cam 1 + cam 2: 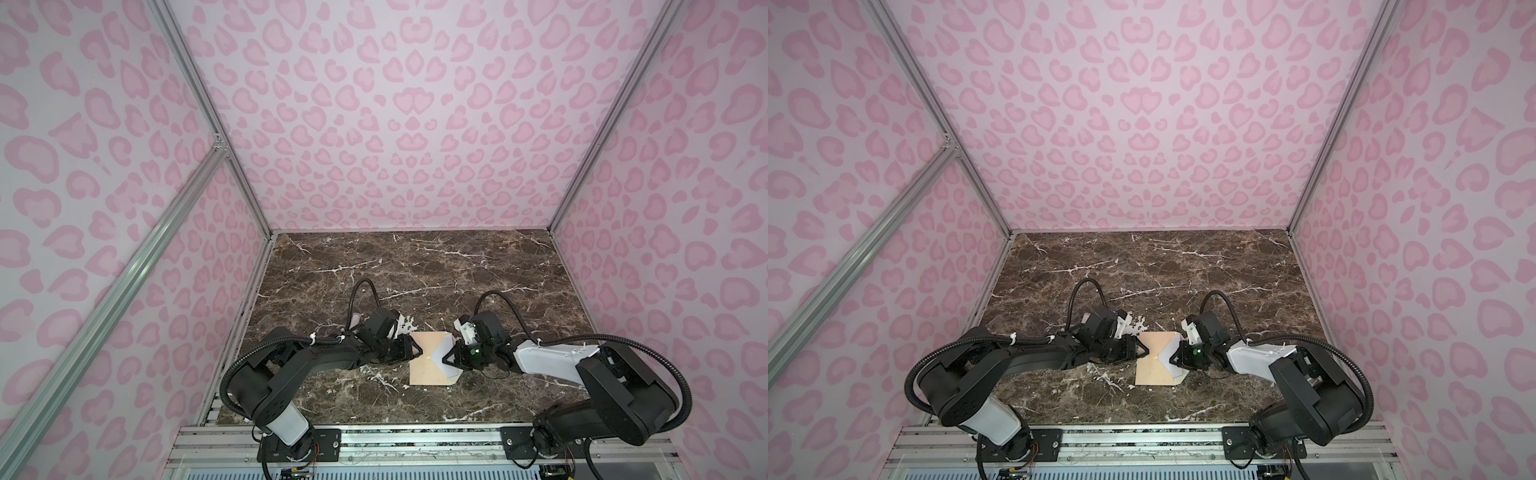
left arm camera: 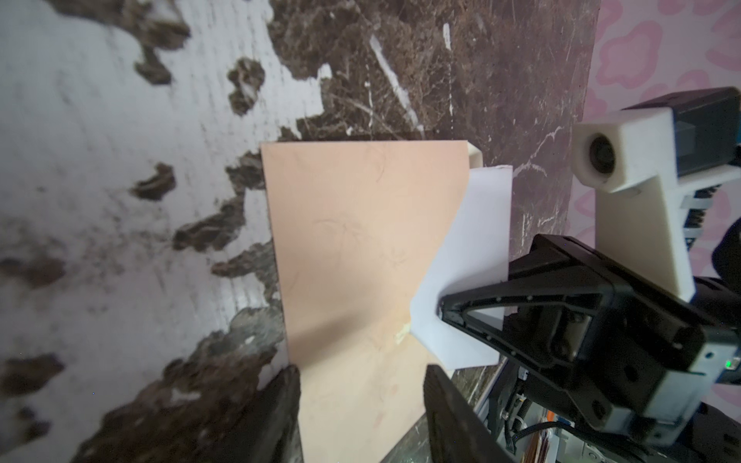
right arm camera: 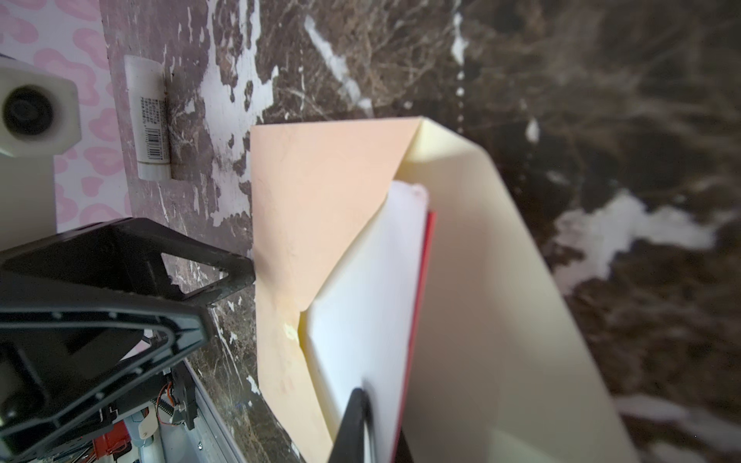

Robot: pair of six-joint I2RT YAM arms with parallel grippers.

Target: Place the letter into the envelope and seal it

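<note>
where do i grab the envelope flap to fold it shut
Take the flap by its free outer edge, coming from the right arm's side of the envelope. There the flap stands curled upward, so a finger can probably get behind it. Nearer the fold, the letter lies against it and blocks a grip.

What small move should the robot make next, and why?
Probably the right hand should push the letter deeper into the envelope: part of its white face sticks out past the opening, while the left hand sits at the opposite edge.
</note>
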